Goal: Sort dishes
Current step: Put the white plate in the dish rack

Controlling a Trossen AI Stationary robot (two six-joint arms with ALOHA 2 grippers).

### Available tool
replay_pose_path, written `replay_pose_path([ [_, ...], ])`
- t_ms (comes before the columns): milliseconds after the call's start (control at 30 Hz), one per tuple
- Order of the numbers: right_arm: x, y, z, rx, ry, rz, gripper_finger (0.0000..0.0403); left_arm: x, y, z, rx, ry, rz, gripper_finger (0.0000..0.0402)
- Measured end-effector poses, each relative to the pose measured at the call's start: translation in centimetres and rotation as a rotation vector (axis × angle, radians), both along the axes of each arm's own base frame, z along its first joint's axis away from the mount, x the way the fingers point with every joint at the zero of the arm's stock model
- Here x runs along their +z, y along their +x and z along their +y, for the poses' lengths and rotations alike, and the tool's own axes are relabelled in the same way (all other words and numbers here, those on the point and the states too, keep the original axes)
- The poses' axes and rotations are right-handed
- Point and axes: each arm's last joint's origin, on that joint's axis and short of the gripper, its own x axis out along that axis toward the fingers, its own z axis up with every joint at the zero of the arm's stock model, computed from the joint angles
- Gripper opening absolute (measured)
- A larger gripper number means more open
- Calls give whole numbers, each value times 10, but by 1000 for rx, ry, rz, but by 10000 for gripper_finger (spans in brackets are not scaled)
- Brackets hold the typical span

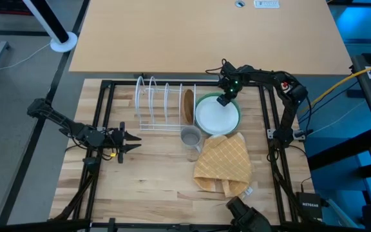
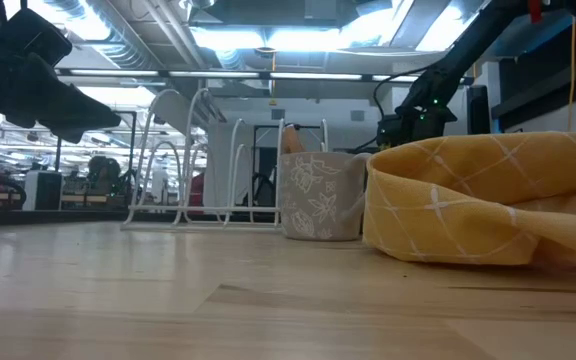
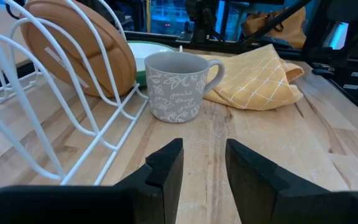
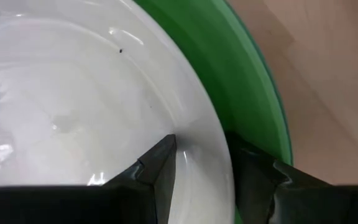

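Gripping: right gripper (image 4: 201, 168) has its fingers straddling the white plate (image 1: 216, 116) rim, barely apart.
Stack: white plate lies on green plate (image 4: 247, 87), beside the rack (image 1: 163, 103).
Risk: thin rim could slip, dragging both plates.
Left gripper (image 3: 201, 165): idle, narrowly parted.

Landmark = wire rack (image 1: 160, 106), near middle of table (image 1: 153, 174), high view.

- Wooden plate (image 1: 188, 106): on edge in rack's rightmost slot.
- White plate (image 1: 216, 116): just right of rack, stacked on the green plate (image 1: 235, 105); only that one's rim shows.
- Mug (image 1: 190, 136): just in front of rack's right end.
- Cloth (image 1: 224, 164): in front-right of rack, past mug, touching plate stack's near edge.
- Right gripper (image 1: 224, 99): right of rack, at stack's far rim, fingers either side of white plate's edge.
- Left gripper (image 1: 133, 143): in front-left of rack, apart from it.
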Motion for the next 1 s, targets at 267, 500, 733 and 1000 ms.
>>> replay_pose_path([
  [267,-1,2,3,11,78,-75,138,0,0,0,0,0,0,113],
  [500,-1,-1,8,41,141,-68,138,0,0,0,0,0,0,113],
  [733,-1,-4,10,61,146,-32,121,0,0,0,0,0,0,113],
  [1000,2,-4,12,83,174,-81,29,0,0,0,0,0,0,113],
])
